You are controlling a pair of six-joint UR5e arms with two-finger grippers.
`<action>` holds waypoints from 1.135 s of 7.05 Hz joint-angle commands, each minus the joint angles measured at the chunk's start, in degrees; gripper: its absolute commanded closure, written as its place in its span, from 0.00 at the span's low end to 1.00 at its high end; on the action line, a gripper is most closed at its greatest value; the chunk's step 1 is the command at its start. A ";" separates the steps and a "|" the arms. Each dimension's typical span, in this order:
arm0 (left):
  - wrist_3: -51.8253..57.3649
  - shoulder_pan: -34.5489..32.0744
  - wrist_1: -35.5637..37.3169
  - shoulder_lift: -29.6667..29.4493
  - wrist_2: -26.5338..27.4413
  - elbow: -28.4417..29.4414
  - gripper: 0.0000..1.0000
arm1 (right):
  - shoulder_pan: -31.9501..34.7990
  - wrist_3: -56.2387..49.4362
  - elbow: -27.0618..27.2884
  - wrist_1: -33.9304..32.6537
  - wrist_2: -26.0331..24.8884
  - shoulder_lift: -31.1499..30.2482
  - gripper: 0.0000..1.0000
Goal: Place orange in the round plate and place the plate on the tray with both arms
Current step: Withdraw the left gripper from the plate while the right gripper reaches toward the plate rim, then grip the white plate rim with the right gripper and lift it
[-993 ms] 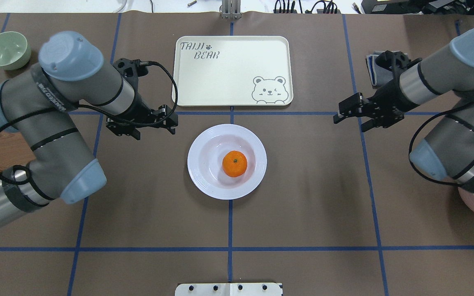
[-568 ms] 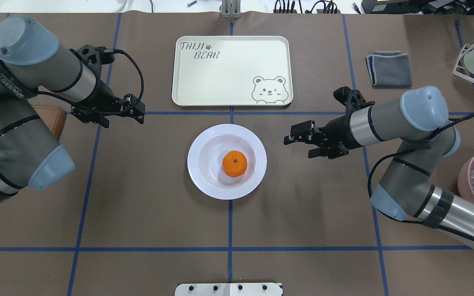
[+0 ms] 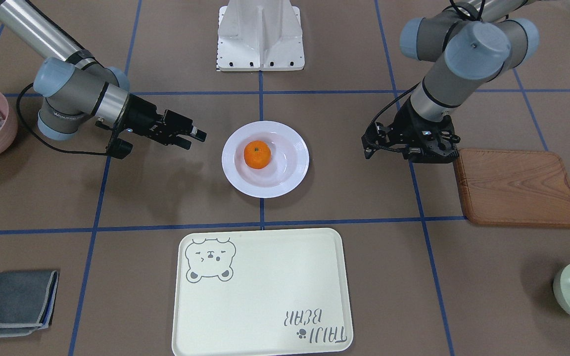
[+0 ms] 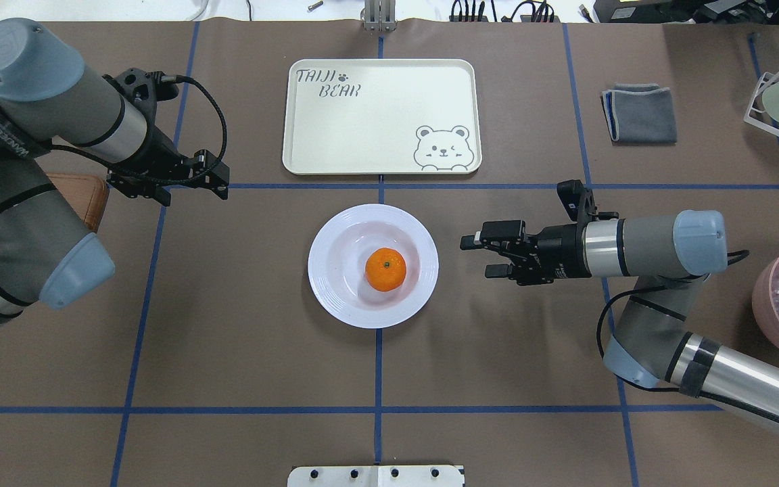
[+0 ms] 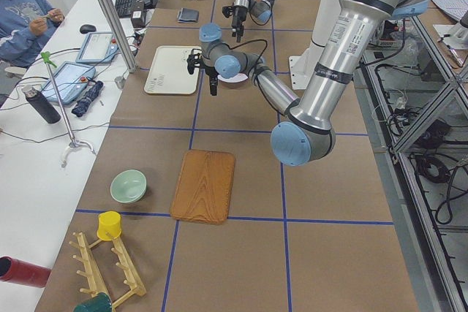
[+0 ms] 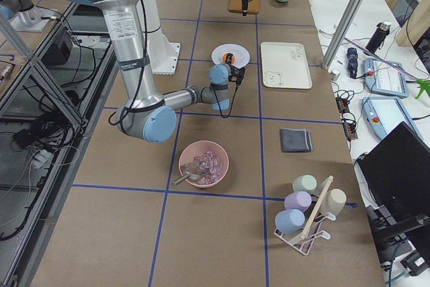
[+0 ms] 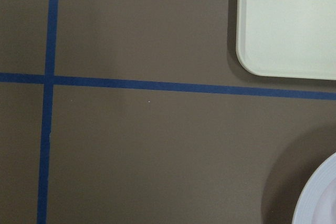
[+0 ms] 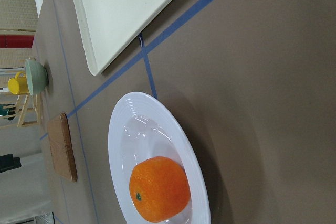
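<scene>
Lifting the round plate (image 4: pixel 335 297) ahead of the spread right pincer (image 4: pixel 481 255) alone, the spread left pincer (image 4: pixel 220 181) being well off, could spill the orange (image 4: pixel 385 269).

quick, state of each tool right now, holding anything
Left tool: open, holding nothing.
Right tool: open, holding nothing.

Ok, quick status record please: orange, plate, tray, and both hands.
orange: in the plate
plate: on the table, beside the tray, not on it
tray: bare
left hand: looks open, holds nothing, far from the plate
right hand: open, holds nothing, pointing at the plate, not touching
remaining: plate onto tray
</scene>
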 commanded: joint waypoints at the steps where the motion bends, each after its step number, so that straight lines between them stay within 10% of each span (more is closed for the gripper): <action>1: -0.08 0.05 0.00 -0.05 0.07 0.04 0.02 | -4.05 0.77 -1.12 -0.69 -5.92 3.38 0.01; 8: -0.61 -0.04 -0.09 0.30 0.07 -1.36 0.02 | -7.77 0.59 -1.13 -10.46 -11.49 6.83 0.12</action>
